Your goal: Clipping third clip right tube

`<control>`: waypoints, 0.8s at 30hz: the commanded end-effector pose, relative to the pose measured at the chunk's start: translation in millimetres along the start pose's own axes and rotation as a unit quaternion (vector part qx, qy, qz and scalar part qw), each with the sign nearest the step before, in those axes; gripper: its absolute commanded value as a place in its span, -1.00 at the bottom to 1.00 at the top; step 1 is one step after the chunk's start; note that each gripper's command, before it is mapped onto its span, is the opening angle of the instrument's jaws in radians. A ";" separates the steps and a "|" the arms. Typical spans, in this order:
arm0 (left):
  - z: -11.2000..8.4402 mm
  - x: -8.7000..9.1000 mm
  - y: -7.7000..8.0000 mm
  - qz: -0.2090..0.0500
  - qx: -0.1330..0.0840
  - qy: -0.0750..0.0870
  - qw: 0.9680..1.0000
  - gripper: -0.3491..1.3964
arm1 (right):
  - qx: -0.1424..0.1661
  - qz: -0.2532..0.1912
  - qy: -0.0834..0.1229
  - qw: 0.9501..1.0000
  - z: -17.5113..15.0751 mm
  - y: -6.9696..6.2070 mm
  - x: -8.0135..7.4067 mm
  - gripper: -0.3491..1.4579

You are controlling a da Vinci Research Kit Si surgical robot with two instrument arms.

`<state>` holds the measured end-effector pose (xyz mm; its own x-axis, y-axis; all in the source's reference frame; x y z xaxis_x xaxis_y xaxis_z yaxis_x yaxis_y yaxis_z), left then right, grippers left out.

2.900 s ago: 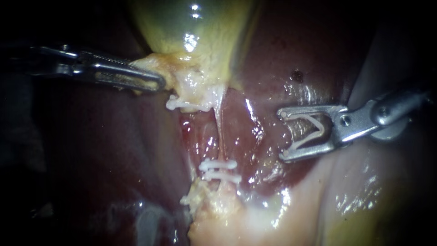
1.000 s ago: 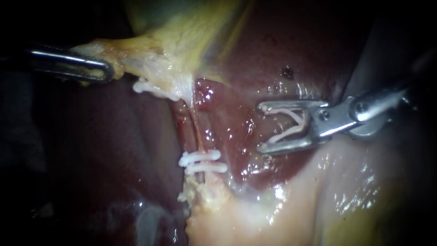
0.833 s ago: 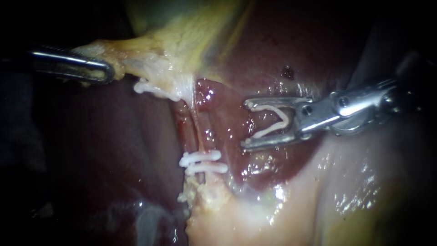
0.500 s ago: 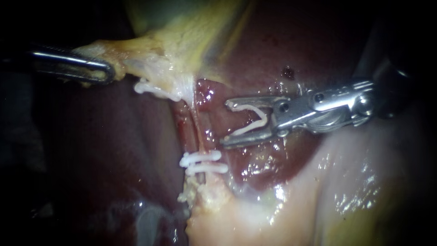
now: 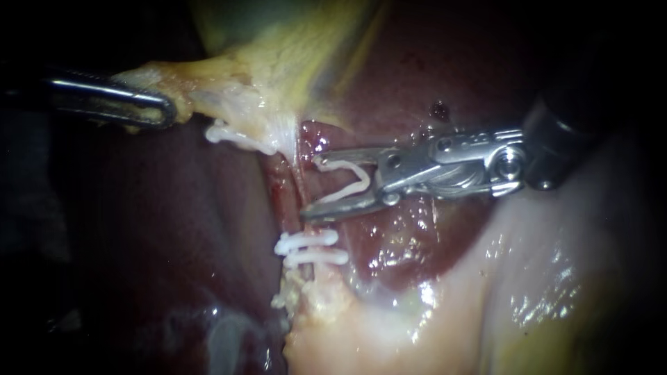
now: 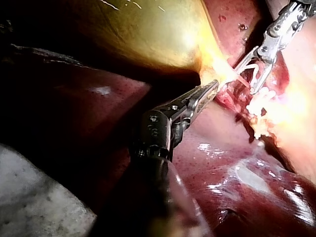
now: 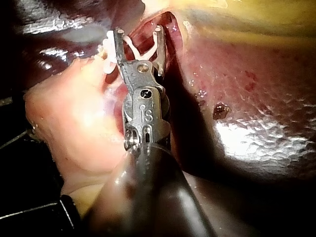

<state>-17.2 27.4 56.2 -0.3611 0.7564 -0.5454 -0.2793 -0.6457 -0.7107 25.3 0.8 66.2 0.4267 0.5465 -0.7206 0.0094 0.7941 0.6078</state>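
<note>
My left instrument comes in from the left, its jaws shut on the pale tissue at the gallbladder's lower end, holding it out to the left. My right instrument holds an open white clip between jaws that stand wide apart. Their tips reach the thin reddish right tube from its right side. Two white clips sit across this tube lower down. In the right wrist view the jaws point at the tube with the clip inside them.
Another white clip sits on the tissue below the left instrument's grip. Dark red liver lies behind and to the left. Pale glistening tissue fills the lower right. In the left wrist view, the right instrument works just beyond my left jaws.
The right instrument has moved steadily left with its open clip until its tips reach the tube. The left instrument pulled the gallbladder tissue leftward early on and has since held still.
</note>
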 end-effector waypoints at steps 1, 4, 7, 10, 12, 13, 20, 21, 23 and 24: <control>0.0 0.0 0.0 0.000 0.000 0.000 1.000 -1.00 | 0.000 -0.001 0.003 1.000 0.2 0.1 0.0 -0.06; 0.0 0.0 0.0 0.000 0.000 0.000 1.000 -1.00 | 0.003 0.008 0.011 1.000 0.9 0.5 0.0 -0.06; 0.0 0.0 0.0 0.000 0.000 0.000 1.000 -1.00 | 0.007 0.016 0.024 1.000 1.3 0.9 0.2 -0.06; 0.0 0.0 0.0 0.000 0.000 0.000 1.000 -1.00 | 0.013 0.022 0.033 0.999 1.6 1.2 0.3 -0.06; 0.0 0.0 0.0 0.000 0.000 0.000 1.000 -1.00 | 0.019 0.028 0.040 0.999 1.9 1.4 0.3 -0.06; 0.1 0.0 0.0 0.000 0.000 0.000 1.000 -1.00 | 0.022 0.030 0.041 0.998 2.0 1.4 0.3 -0.06; 0.1 0.0 -0.1 0.000 0.000 0.000 1.000 -1.00 | 0.044 0.046 0.059 0.996 2.9 1.3 0.2 -0.06; 0.1 -0.1 -0.1 0.000 0.000 0.000 1.000 -1.00 | 0.047 0.045 0.060 0.996 3.0 1.3 0.1 -0.06; 0.2 -0.1 -0.1 0.000 0.000 0.000 1.000 -1.00 | 0.058 0.052 0.062 0.995 3.2 1.2 -0.1 -0.06; 0.2 -0.1 -0.1 0.000 0.000 0.000 1.000 -1.00 | 0.065 0.054 0.066 0.994 3.3 1.2 -0.2 -0.06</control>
<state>-17.3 27.4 56.4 -0.3608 0.7562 -0.5458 -0.2798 -0.6461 -0.7101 28.1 0.6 68.2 0.3066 0.6681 -0.6780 0.0987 0.6861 0.7208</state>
